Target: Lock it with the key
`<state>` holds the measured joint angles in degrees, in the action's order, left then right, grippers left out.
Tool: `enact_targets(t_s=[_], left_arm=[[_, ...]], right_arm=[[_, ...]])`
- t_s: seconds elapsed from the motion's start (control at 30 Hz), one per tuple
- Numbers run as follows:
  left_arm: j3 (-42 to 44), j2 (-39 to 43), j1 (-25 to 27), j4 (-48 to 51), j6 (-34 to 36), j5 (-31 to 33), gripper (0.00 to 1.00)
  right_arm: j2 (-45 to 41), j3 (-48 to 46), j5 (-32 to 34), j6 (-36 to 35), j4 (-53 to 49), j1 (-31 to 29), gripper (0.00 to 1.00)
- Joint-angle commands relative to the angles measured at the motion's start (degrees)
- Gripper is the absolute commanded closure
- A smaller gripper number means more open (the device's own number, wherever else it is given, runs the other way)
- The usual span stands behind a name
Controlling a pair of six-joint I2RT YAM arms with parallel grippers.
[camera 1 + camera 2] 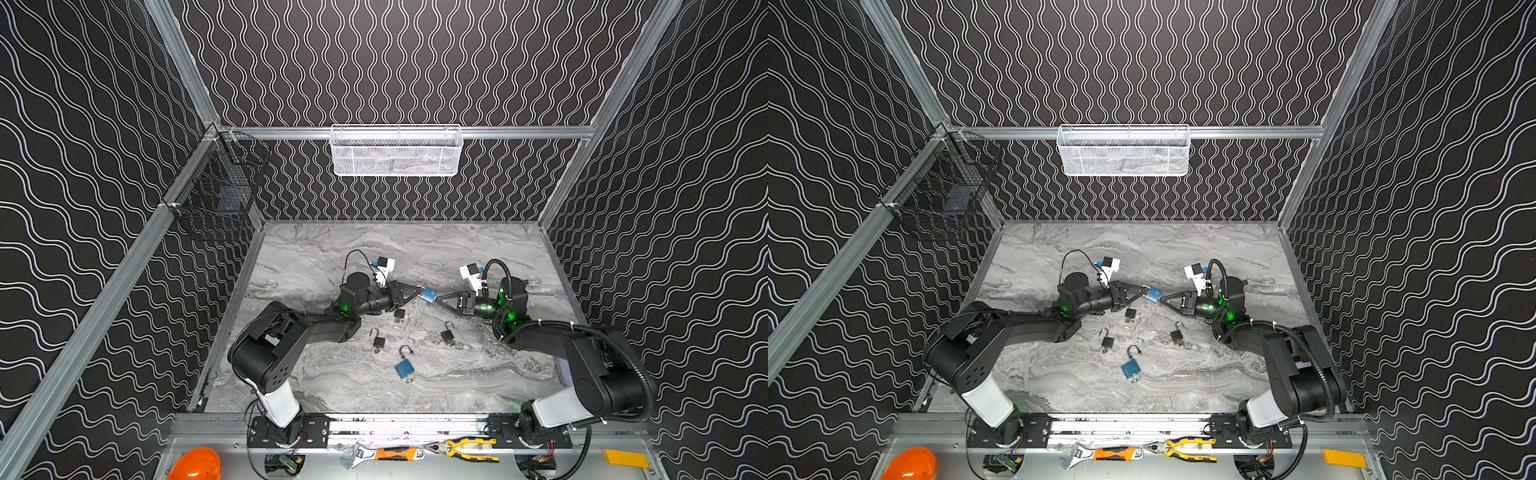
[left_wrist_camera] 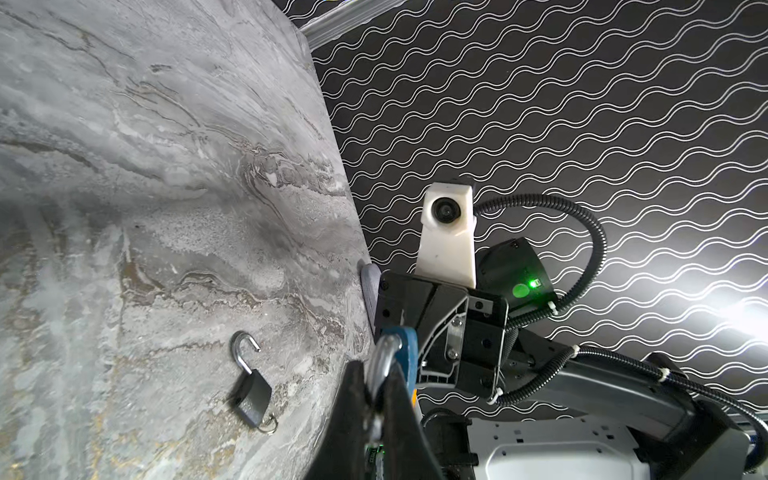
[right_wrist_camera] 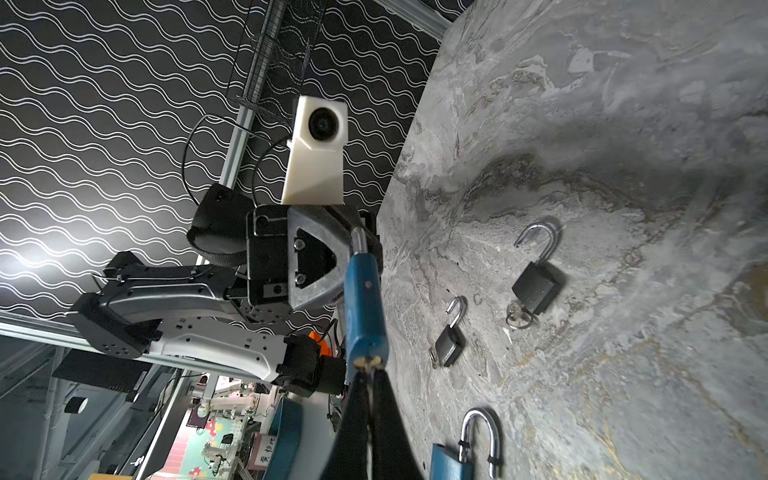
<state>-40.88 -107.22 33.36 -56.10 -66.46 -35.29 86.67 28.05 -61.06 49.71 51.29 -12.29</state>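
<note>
So you have the blue padlock (image 1: 428, 296) held above the counter (image 1: 332, 257), left jaws clamped on its shackle (image 2: 384, 355) to brace it while right jaws pinch shut on the key (image 3: 369, 363), likely ready to turn.

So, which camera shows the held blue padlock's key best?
The right wrist view: the key sits in the blue padlock, pinched by the right gripper. The left wrist view shows the shackle, no key; both top views hide it.

White basket (image 1: 396, 160), orange helmet (image 1: 195, 463), wrench (image 1: 356, 455), pliers (image 1: 473, 449)
</note>
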Motion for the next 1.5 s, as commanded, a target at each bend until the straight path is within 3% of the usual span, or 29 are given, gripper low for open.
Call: enact_targets(t_s=[0.0,0.33,0.57,0.8,1.07,1.3,1.47], left_arm=[[0.3,0.6,-0.5,-4.2,-0.6,3.1,1.0],[1.9,1.5,-0.6,-6.0,-1.4,4.8,1.0],[2.2,2.6,-1.5,-4.1,-0.3,3.7,1.0],[-2.2,2.7,-2.2,7.8,6.1,0.8,1.0],[-19.4,-6.4,-2.2,29.7,17.7,-5.5,1.0],[-42.7,-20.2,-1.6,52.5,31.1,-9.1,1.0],[-54.8,-29.2,-1.0,59.9,35.8,-11.4,1.0]], right_arm=[[-0.4,-1.0,1.1,1.8,3.7,0.8,1.0],[0.3,-1.8,0.4,4.4,8.4,1.6,1.0],[-1.4,-2.6,-0.3,2.1,4.6,4.7,1.0],[-5.2,-2.1,-0.3,-2.5,-4.8,9.2,1.0],[-8.5,0.6,6.7,-11.8,-27.1,18.3,1.0],[-8.1,2.4,11.7,-13.9,-37.4,23.6,1.0],[-7.8,1.7,11.4,-13.0,-37.6,25.2,1.0]])
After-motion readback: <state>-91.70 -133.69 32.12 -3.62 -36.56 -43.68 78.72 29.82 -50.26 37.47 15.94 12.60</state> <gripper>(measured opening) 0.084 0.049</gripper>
